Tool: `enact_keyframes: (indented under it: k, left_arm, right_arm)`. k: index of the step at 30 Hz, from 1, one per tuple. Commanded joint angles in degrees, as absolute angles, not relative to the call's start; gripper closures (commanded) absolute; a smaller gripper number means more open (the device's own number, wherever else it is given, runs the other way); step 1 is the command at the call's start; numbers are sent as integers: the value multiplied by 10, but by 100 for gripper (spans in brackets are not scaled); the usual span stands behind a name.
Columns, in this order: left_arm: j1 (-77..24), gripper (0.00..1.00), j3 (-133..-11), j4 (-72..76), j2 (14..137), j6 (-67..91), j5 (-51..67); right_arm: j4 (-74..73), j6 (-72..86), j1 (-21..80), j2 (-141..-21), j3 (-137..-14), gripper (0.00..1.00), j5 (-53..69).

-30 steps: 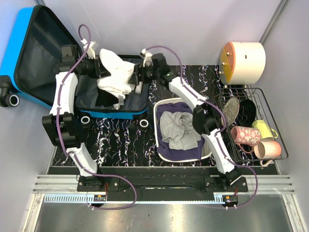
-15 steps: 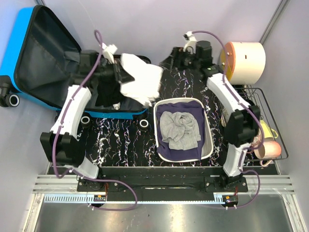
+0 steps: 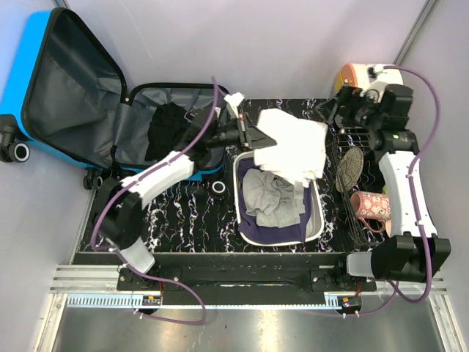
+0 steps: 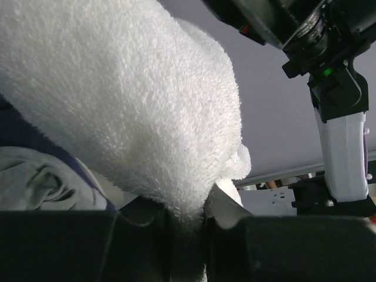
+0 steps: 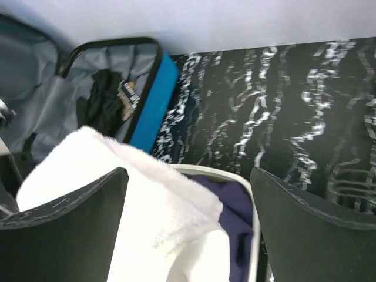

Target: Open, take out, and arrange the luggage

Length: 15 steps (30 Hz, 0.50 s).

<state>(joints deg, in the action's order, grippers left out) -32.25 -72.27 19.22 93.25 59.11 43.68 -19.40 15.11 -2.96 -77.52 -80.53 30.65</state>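
Top cam: left claw (image 3: 253, 136) is clamped on a fluffy white towel (image 3: 293, 147) that hangs just ahead of it, with the white basin (image 3: 319, 220) underneath. The open luggage (image 3: 88, 95) sits behind it on the tabletop (image 3: 176, 213).

Left wrist cam: mostly towel. The pinch looks thin, but it's hard to say. I'd go lower before letting go so it lands inside the basin.

Right wrist cam: right claw (image 5: 189, 176) spread wide and empty, towel just below.

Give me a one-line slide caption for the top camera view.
Left fingers hold a white towel above the clothes basin beside the open blue suitcase; right fingers open, empty.
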Motion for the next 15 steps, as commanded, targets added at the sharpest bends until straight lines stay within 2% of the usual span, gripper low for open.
enact_keyframes:
  k: [1,7,13,15]
  left_arm:
    - [-363,100,-747,351,982,701,414]
    - [-347,100,-636,244,994,667,360]
    - [-336,100,-556,83,993,601,227]
    - [-333,91,-547,50,986,592,206]
  right_arm:
    - [-241,142,-75,-754,-798,5,296]
    - [-243,152,-77,-740,-764,8,366]
    - [-214,204,-44,-765,-678,16,472]
    - [-220,200,-5,-774,-660,18,487]
